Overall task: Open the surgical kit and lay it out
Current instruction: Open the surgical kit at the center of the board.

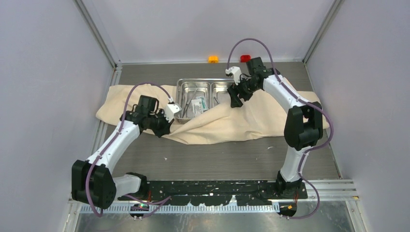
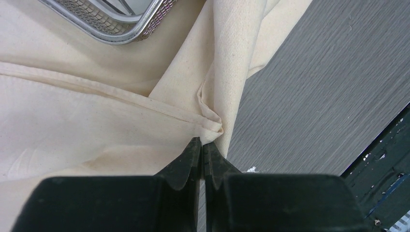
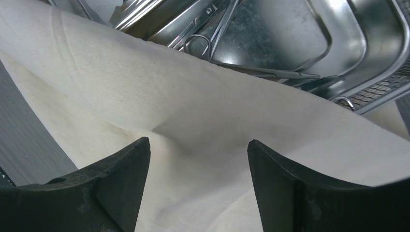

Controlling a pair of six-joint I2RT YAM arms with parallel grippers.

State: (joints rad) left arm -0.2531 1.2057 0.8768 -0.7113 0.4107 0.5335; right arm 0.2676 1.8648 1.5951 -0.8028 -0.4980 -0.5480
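Observation:
The beige cloth [image 1: 251, 123] lies crumpled across the table, its front fold draped over the near side of the steel tray [image 1: 180, 83]. Inside the tray are slim steel instruments [image 3: 198, 43] and a white-and-teal packet [image 1: 199, 106]. My left gripper [image 1: 162, 126] sits at the cloth's front left. In the left wrist view it [image 2: 202, 141] is shut on the cloth's hemmed corner [image 2: 211, 126]. My right gripper [image 1: 235, 100] hovers at the tray's right compartment. Its jaws [image 3: 198, 141] stand wide open over the cloth [image 3: 193, 111], holding nothing.
A small orange block [image 1: 213, 59] and a red block [image 1: 245, 58] rest against the back wall. Grey tabletop [image 1: 217, 159] shows in front of the cloth. A black rail [image 1: 217, 186] runs along the near edge, and walls close in both sides.

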